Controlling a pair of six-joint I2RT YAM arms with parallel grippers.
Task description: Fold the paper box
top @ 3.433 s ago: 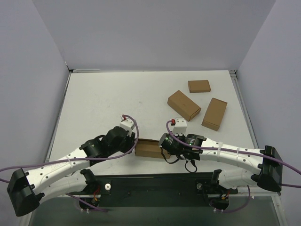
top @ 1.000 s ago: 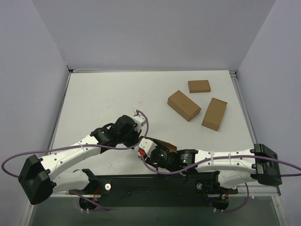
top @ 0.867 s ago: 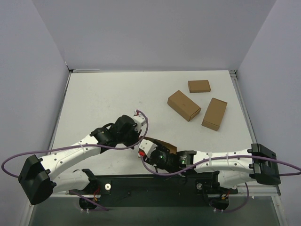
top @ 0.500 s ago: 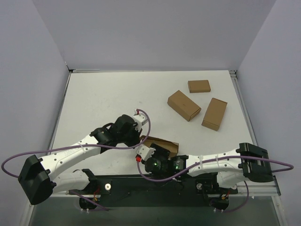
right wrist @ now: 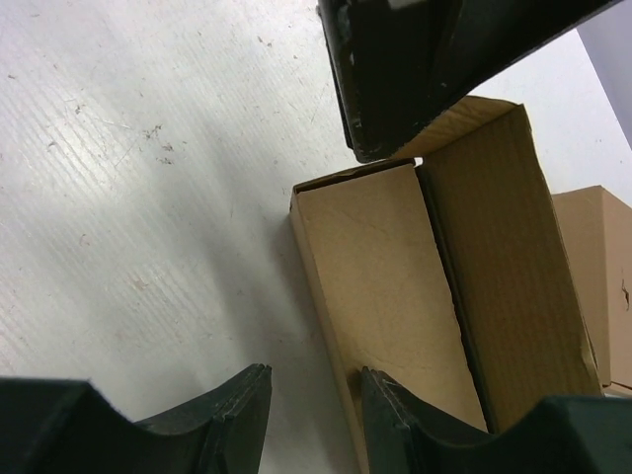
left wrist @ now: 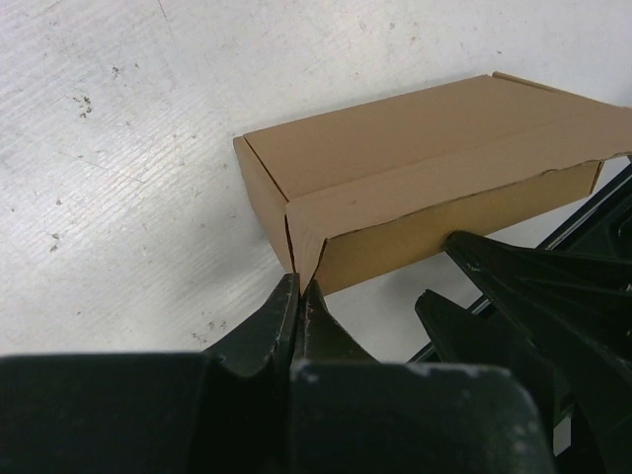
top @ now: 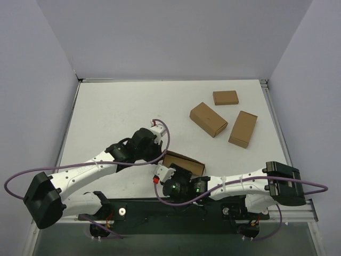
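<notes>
Right claw (right wrist: 313, 375) ajar, just beside paper box (right wrist: 380, 286)

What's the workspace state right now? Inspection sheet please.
Surface: white table, small specks.
Job's things: paper box folded into box shape, a seam gaping on top, near the arms.
Clutter: three small boxes at far right, apart from it.
Grippers: left gripper shut at the box's corner; right gripper jaws apart at its long front side.
Cables: purple cables looping off both arms.
Surroundings: plain walls on three sides.
</notes>
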